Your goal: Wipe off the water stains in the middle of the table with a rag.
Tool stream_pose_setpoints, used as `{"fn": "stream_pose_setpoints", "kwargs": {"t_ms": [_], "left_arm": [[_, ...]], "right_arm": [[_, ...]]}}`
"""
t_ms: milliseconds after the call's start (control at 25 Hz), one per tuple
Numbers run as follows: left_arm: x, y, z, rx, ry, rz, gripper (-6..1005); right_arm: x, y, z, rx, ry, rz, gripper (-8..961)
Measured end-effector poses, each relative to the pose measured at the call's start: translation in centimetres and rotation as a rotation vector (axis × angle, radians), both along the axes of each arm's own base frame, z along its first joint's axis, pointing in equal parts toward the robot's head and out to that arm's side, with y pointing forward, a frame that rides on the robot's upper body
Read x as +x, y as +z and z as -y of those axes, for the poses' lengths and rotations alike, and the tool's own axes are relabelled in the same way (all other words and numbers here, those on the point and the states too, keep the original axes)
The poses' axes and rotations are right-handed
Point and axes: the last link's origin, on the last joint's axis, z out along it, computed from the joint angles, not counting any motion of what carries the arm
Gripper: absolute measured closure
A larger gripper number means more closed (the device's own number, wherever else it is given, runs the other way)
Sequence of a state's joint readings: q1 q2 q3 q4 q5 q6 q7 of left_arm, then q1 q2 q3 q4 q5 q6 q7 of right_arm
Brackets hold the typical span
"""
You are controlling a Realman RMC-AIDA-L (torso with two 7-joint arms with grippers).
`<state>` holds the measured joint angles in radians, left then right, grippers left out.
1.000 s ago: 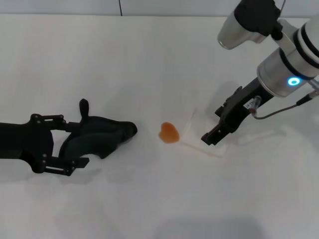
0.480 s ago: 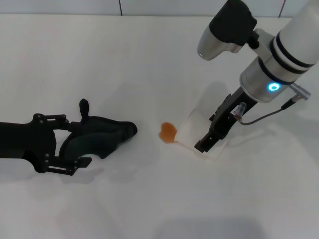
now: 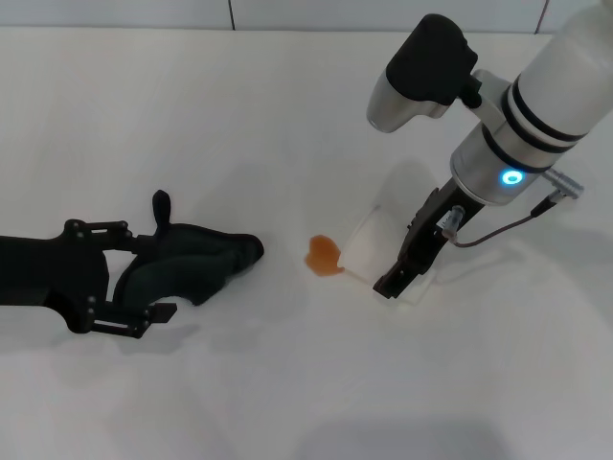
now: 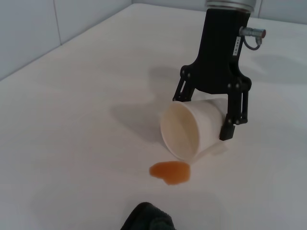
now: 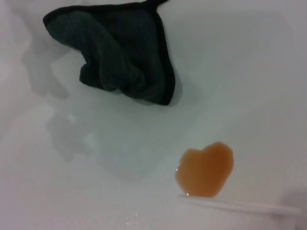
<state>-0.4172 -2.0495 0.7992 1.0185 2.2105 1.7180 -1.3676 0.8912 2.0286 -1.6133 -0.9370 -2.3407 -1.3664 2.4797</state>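
Observation:
The rag (image 3: 192, 261) lies crumpled on the table (image 3: 287, 393), left of centre. My left gripper (image 3: 144, 271) is open, its fingers either side of the rag's left end. The orange heart-shaped water stain (image 3: 324, 255) sits in the middle, apart from the rag. A white paper cup (image 3: 367, 241) lies on its side with its mouth touching the stain. My right gripper (image 3: 407, 266) is open around the cup. The left wrist view shows the cup (image 4: 184, 132), the stain (image 4: 170, 171), the right gripper (image 4: 207, 112) and the rag's tip (image 4: 147, 218). The right wrist view shows the rag (image 5: 124, 52) and the stain (image 5: 206, 167).
The right arm's white and black wrist (image 3: 517, 115) hangs over the table's right side. A wall edge (image 3: 230, 14) runs along the back.
My right gripper has moved down around the cup. The left gripper and the rag have not moved.

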Motion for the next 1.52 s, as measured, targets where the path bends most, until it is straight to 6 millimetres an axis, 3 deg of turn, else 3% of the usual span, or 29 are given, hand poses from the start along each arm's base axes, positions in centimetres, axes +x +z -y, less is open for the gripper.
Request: {"fn": "stream_pose_setpoints", "kwargs": {"t_ms": [600,720,880,1200,1360,1520], "left_arm": [[0.0,0.0,0.0,0.003,0.0,0.001,123],[-0.1,0.1,0.0,0.008,0.002,0.006,123],[-0.3,0.1,0.2,0.012,0.011,0.011,123],[-0.1,0.1,0.1,0.017,0.019,0.057,123],[0.0,0.0,0.0,0.013,0.031,0.08,123],[0.0,-0.2,0.1,0.007,0.046,0.088,123]], "right_arm": [[0.5,-0.1,0.2,-0.002,0.012,0.011,94],[0.2,0.7,0.3,0.016,0.028,-0.025,158],[0.7,3.4,0.6,0.059,0.063,-0.14,231],[5.3,9.4,2.5,0.184,0.164,-0.485,324],[7.6,11.1,3.5,0.267,0.242,-0.609,354],[9.6,11.5,4.0,0.353,0.316,-0.729,373]]}}
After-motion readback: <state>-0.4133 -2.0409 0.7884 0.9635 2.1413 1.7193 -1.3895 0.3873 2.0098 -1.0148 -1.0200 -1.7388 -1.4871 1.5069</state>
